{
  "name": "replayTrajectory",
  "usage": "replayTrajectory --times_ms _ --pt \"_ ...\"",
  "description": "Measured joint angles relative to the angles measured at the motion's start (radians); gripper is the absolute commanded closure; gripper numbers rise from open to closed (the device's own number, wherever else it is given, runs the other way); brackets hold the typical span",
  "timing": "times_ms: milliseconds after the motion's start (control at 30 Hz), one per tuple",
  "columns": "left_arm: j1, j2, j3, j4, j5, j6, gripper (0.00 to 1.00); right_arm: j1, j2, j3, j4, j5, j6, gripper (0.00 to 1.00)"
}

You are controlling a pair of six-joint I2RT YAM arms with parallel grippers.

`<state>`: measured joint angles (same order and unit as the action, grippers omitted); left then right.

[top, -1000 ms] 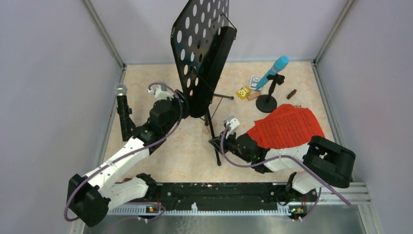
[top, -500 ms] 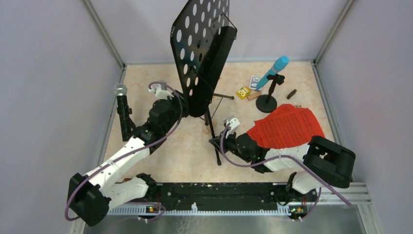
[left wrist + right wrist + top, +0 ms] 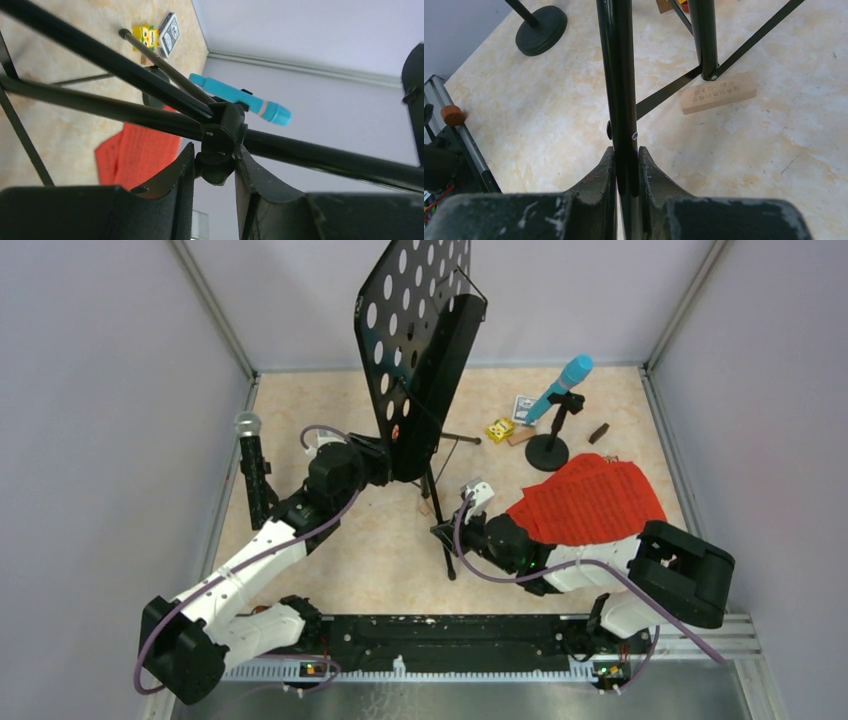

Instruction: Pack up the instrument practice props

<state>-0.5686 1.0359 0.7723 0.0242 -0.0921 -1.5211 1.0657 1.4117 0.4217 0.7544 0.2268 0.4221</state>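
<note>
- Closure was the change: the left gripper (image 3: 215, 170) had drawn its fingers in from a wider gap and turned in toward the music stand. They now pressed on either side of the hub (image 3: 220, 135) where the struts meet the post.
- Compared with a moment before, the hole-punched music desk (image 3: 415, 350) had rocked only slightly, and the stand's feet seemed not to have shifted.
- The right gripper (image 3: 626, 165) was unchanged, nearly closed and pinching a tripod leg (image 3: 616, 75) low down, close to the table (image 3: 350, 560).
- Both arms therefore held the stand, one at the hub and one on a leg. I judged this set things up for folding the legs in or lifting the stand away, with neither yet begun.
- The stand stood upright near the table's middle, between the two arms, its long axis running up the post. The desk leaned a little toward the back right, its perforated face turned to the robot's left and its top edge cut off by the top view.
- The gripped leg slanted from the hub down toward the near edge.
- Still unpacked were the red sheet-music pages (image 3: 590, 502) lying behind the right arm, the blue microphone (image 3: 560, 388) tilted in its round-based holder (image 3: 547, 452), and the silver-headed microphone (image 3: 250, 455) upright at the left wall.
- A wooden block (image 3: 719, 93) lay just beside the lower end of the stand's post.
</note>
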Motion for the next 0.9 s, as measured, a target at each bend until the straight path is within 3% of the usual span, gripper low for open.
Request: replayTrajectory --times_ms 300,333,500,567,733,900 --pt "0.0 -0.04 -0.018 -0.102 0.011 -0.4 1.0 0.011 -0.006 0.0 -0.012 -0.006 0.012 1.0" --pt "0.0 -0.046 -0.034 -0.083 0.017 -0.435 0.93 0.012 -0.007 0.0 -0.014 -0.007 0.013 1.0" --pt "0.0 -0.055 -0.061 -0.046 0.019 -0.472 0.16 0.013 -0.009 0.0 -0.017 -0.008 0.019 1.0" --pt "0.0 -0.069 -0.069 -0.063 0.008 -0.439 0.02 0.012 -0.009 0.0 -0.018 0.0 0.021 1.0" --pt "-0.002 -0.146 -0.071 -0.149 -0.082 -0.246 0.01 0.012 -0.01 0.0 -0.02 0.013 0.027 1.0" --pt "-0.001 -0.264 -0.088 -0.135 -0.165 0.081 0.01 0.012 -0.01 0.0 -0.021 0.013 0.026 1.0"
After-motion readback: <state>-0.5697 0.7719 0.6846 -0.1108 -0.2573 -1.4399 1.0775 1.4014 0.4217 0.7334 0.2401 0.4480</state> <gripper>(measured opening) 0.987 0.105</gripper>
